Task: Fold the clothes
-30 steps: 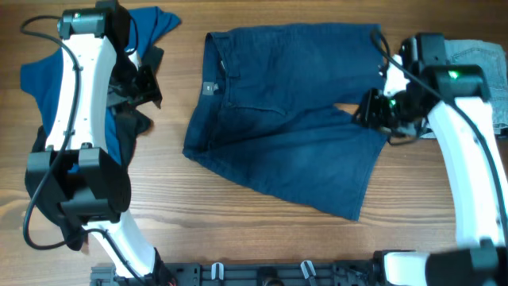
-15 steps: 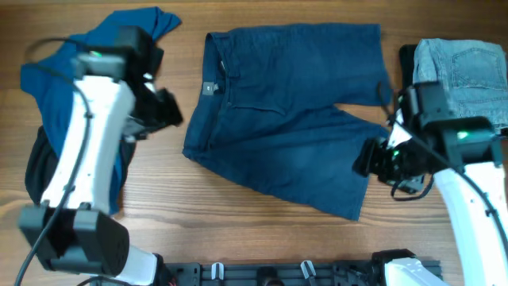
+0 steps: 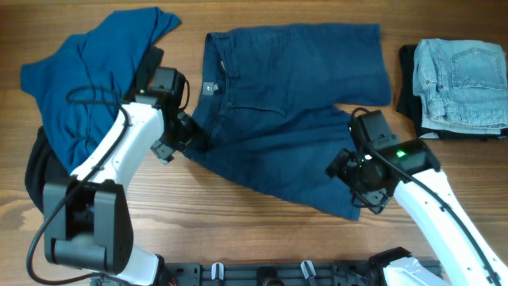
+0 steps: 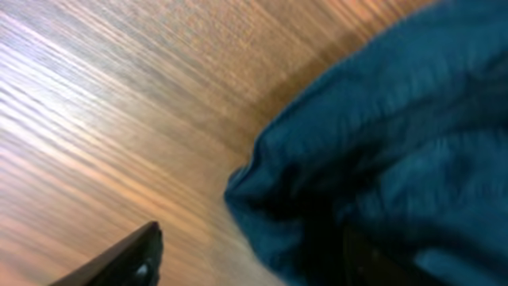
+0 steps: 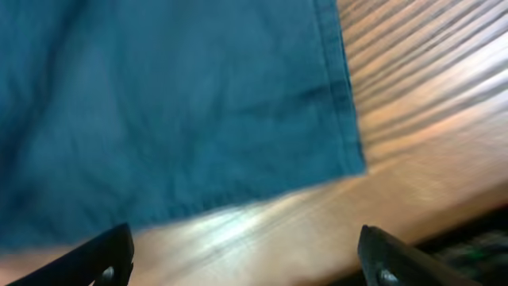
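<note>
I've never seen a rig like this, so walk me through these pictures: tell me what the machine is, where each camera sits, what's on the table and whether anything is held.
This is a robot with two white-and-black arms, each ending in a two-finger claw. The wide picture looks straight down from above the table. The two close-ups come from cameras on the wrists. On the wooden table lie dark navy denim shorts spread flat, a crumpled bright blue shirt at the left, and folded light-wash jeans on a black garment at the right. The left claw is at the waistband end of the shorts, the right claw at a leg hem. Both stand open; neither holds anything.
</note>
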Robot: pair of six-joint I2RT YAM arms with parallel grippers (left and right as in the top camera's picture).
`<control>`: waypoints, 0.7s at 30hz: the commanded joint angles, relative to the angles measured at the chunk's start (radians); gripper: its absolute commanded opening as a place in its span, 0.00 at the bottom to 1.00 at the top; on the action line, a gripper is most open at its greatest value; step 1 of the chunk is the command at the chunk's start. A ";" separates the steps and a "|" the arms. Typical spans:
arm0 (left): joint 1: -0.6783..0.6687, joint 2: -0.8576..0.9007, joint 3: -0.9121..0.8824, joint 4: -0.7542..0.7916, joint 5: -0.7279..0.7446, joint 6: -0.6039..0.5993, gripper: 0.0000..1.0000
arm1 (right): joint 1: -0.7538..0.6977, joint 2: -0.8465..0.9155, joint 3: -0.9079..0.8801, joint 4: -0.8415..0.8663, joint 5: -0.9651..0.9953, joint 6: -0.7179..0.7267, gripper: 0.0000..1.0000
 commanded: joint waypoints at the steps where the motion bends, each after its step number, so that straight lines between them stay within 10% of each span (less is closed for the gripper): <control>1: -0.033 -0.005 -0.095 0.110 -0.010 -0.296 0.77 | 0.005 -0.003 -0.107 0.079 0.063 0.277 0.91; 21: -0.110 0.027 -0.161 0.255 -0.193 -0.499 0.67 | 0.005 0.061 -0.303 0.287 -0.009 0.488 0.92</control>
